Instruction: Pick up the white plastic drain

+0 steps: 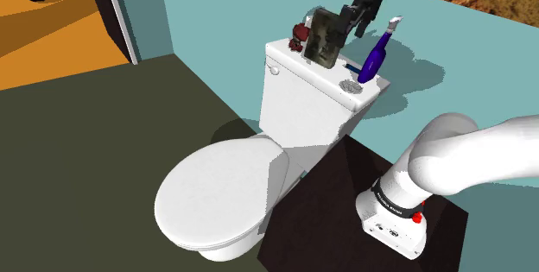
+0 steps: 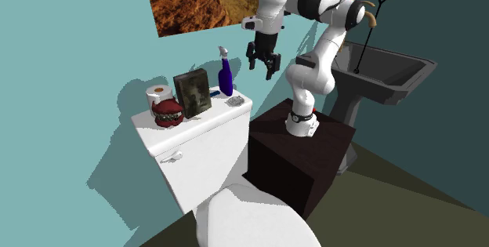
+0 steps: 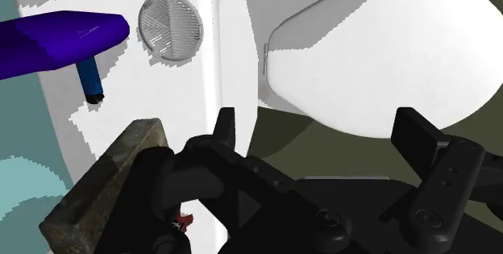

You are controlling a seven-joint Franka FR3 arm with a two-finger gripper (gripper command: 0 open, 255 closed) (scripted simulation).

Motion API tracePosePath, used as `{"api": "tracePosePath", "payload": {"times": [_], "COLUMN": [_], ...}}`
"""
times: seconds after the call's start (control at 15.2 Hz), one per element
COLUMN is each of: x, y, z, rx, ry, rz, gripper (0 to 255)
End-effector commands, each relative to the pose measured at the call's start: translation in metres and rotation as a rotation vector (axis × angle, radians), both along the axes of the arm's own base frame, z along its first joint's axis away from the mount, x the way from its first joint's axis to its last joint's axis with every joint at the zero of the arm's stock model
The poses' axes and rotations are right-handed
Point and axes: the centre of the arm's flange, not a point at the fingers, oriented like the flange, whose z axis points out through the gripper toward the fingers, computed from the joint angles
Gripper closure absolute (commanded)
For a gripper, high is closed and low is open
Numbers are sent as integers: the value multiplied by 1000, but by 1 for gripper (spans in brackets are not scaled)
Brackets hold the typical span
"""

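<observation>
Step in hand: approach; the gripper hung in the air above the toilet tank, with nothing grasped.
Fingers: apart and empty, as the wrist view showed.
Drain: a pale round grid disc lying flat on the tank lid, at its end nearest the stand, just beside the blue spray bottle.
Neighbours: a dark box stood farther along the lid, apart from the drain.
Alignment: the drain sat ahead of the fingers, off toward the bottle, not between them.
Next move, as judged: shift over the disc, descend, straddle its rim and close, avoiding the bottle.
</observation>
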Motion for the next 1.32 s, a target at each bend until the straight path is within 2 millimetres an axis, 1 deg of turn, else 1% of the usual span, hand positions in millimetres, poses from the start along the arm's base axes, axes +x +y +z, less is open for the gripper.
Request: {"api": "tracePosePath", "payload": {"times": [0.0,0.2,0.33,0.53,0.66,0.92,1.06,1.25], "x": [0,-22,-32,-43,-45,-40,-33,-16], "y": [0,-27,-48,-81,-104,-149,-171,-199], "z": [0,-23,-38,-62,-77,-109,-125,-150], "rx": [0,13,21,33,42,59,67,80], "ry": [0,21,35,56,70,98,112,134], "rz": [0,237,396,633,791,1108,1266,1503], "gripper": [0,0,0,0,0,0,0,0]}}
